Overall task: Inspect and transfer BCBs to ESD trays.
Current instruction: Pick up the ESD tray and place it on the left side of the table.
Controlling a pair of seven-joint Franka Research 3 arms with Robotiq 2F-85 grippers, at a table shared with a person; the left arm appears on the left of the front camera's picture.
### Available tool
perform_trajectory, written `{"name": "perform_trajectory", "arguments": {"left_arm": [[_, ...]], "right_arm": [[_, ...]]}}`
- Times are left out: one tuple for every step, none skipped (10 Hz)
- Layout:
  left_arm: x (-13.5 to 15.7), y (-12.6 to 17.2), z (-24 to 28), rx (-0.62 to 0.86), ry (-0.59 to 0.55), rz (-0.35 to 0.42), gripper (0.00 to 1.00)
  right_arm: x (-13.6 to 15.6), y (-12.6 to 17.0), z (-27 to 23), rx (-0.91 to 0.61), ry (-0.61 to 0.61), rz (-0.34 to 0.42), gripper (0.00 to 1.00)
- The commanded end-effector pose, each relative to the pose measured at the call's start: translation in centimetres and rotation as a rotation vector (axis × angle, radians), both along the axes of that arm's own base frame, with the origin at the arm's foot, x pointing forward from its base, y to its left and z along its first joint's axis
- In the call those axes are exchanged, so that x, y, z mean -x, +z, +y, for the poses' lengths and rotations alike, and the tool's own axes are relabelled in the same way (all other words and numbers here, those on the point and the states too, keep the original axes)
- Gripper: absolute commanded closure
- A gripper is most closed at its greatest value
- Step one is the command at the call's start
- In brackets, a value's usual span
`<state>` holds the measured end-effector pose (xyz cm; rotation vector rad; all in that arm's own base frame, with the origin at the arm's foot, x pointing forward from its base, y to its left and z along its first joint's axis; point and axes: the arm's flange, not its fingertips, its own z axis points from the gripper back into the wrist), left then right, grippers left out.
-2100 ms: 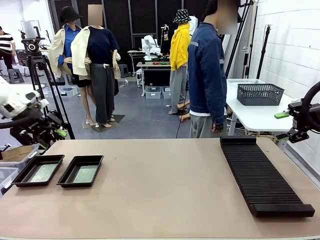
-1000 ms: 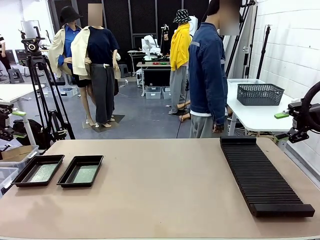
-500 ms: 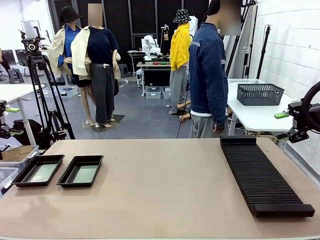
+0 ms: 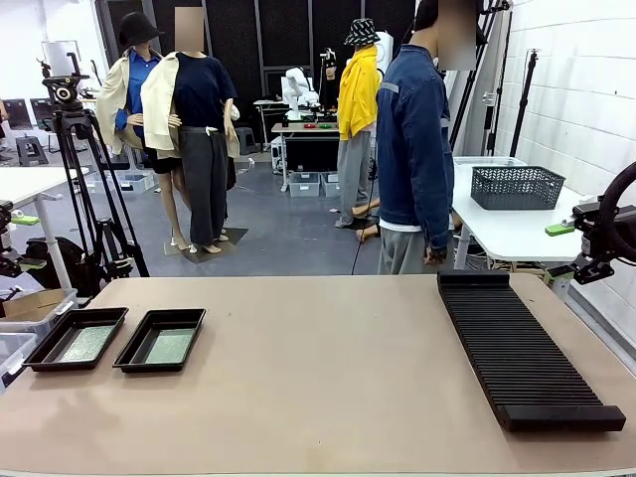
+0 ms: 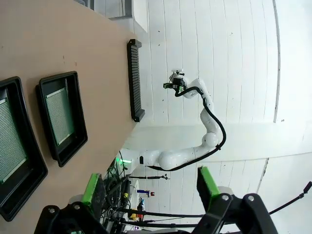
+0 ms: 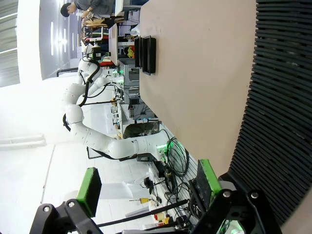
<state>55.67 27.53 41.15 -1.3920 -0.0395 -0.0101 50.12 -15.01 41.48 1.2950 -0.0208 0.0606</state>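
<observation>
From the front, the two ESD trays [image 4: 117,339] are lying side by side at the far left of the worktop [image 4: 328,378], each holding one of the BCBs [image 4: 167,345], green and flat on the tray floor. The long ribbed rack [image 4: 525,348] is lying along the right side with its slots looking bare. A person in a denim jacket [image 4: 412,149] is standing at the far edge, turned sideways. The left tool [image 4: 14,241] is sitting off the worktop's left edge and the right tool [image 4: 576,248] off its right edge. Compared with two seconds ago, the left arm's white body has swung out of the left of the picture, leaving just green pads at the margin; trays, boards, rack, the right arm and the person are staying put. I judge this as the arm retreating after its last placement, so the transfer is probably finishing.

From the left wrist, the left tool [image 5: 148,187] is standing wide with nothing between its pads, looking down on both trays and their boards, with the rack farther along the worktop.

From the right wrist, the right tool [image 6: 146,183] is likewise spread wide and holding nothing, hovering just beside the rack, the trays lying well away at the far end.
</observation>
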Motion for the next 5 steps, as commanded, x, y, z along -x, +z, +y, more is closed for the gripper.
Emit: {"name": "perform_trajectory", "arguments": {"left_arm": [[0.15, 0.10, 0.03, 0.001, 0.002, -0.001, 0.00], [0.15, 0.10, 0.03, 0.001, 0.002, -0.001, 0.00], [0.15, 0.10, 0.03, 0.001, 0.002, -0.001, 0.00], [0.15, 0.10, 0.03, 0.001, 0.002, -0.001, 0.00], [0.15, 0.10, 0.03, 0.001, 0.002, -0.001, 0.00]], "right_arm": [[0.25, 0.06, 0.25, 0.003, -0.002, -0.002, 0.00], [0.25, 0.06, 0.25, 0.003, -0.002, -0.002, 0.00], [0.25, 0.06, 0.25, 0.003, -0.002, -0.002, 0.00], [0.25, 0.06, 0.25, 0.003, -0.002, -0.002, 0.00], [0.25, 0.06, 0.25, 0.003, -0.002, -0.002, 0.00]]}}
